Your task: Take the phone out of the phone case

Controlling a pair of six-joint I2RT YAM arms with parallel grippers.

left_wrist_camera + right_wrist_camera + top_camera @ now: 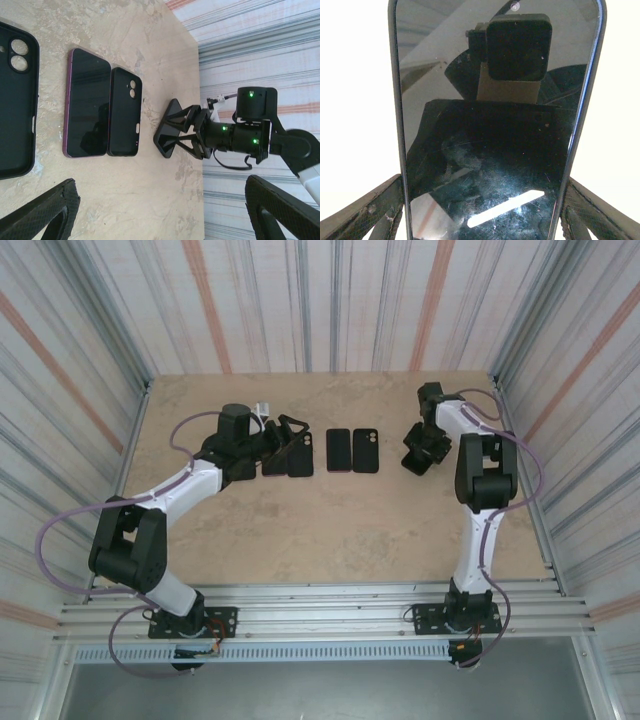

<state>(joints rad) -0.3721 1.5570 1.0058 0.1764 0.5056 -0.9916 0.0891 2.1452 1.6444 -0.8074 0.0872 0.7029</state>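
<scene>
The phone [495, 150] ran lengthwise up the frame between the fingers of the right gripper [484, 190]; whether they pinched it was unclear. The left gripper [160, 205] gaped wide, empty.

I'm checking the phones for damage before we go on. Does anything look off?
Only smudges: the phone in the right wrist view has fingerprints smeared across the lower half of its screen. I can see no clear crack.

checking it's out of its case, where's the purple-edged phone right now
In the top external view the purple-edged phone lies flat mid-table, screen up, with a black case close beside it on the right.
</scene>
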